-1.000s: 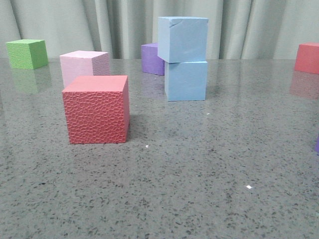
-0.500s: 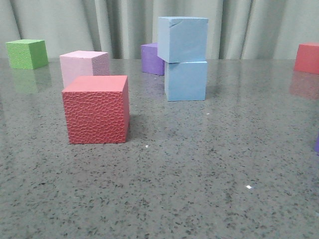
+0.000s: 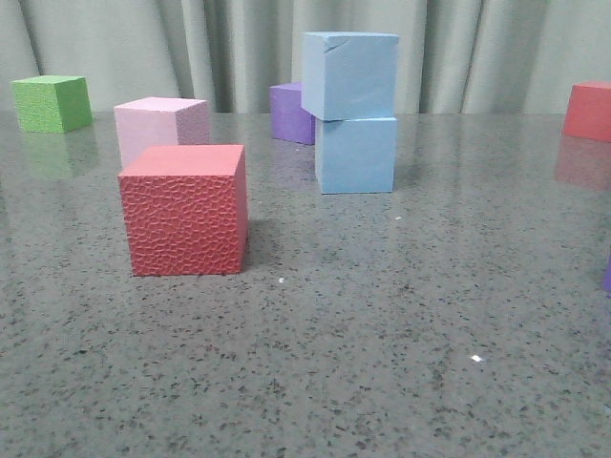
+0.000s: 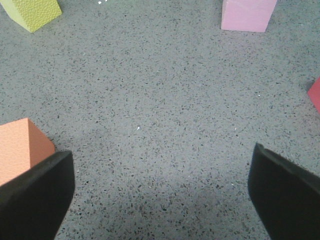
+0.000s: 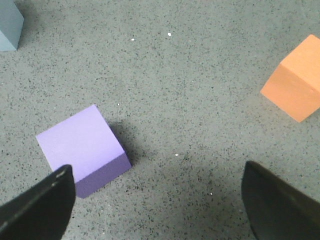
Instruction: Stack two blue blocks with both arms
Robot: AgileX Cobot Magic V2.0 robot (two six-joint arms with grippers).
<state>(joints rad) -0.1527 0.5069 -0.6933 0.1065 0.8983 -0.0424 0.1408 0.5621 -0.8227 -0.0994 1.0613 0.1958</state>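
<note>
Grey-green curtains hang behind a speckled grey stone table (image 3: 382,363). Far side, near the middle: the two blue blocks are stacked, upper blue block (image 3: 349,74) sitting on lower blue block (image 3: 356,155), upper one set slightly off toward the robot's left and a little turned. Neither arm appears in the front view; nothing touches the stack. Purple cube (image 3: 290,113) sits just behind the stack, partly hidden by it. Red textured cube (image 3: 185,209) stands nearer, pink cube (image 3: 160,126) just behind it, green cube (image 3: 52,103) well apart at the far left edge, another red cube (image 3: 589,111) at the far right. Left gripper (image 4: 160,192): jaws spread wide, nothing between them, only bare table. Just outside one jaw, an orange cube (image 4: 21,150), partly covered by that finger. Well ahead of the jaws, a pink cube and a yellow-green cube (image 4: 31,11); a red corner (image 4: 315,94) shows off to the other side. Right gripper (image 5: 159,200): jaws likewise wide and empty. Lilac cube (image 5: 84,149) lies just ahead of one finger, close to it, contact cannot be told. An orange block (image 5: 296,85) ahead of the other finger, apart. Grey-blue cube corner (image 5: 10,25) far ahead, cut by the frame.
</note>
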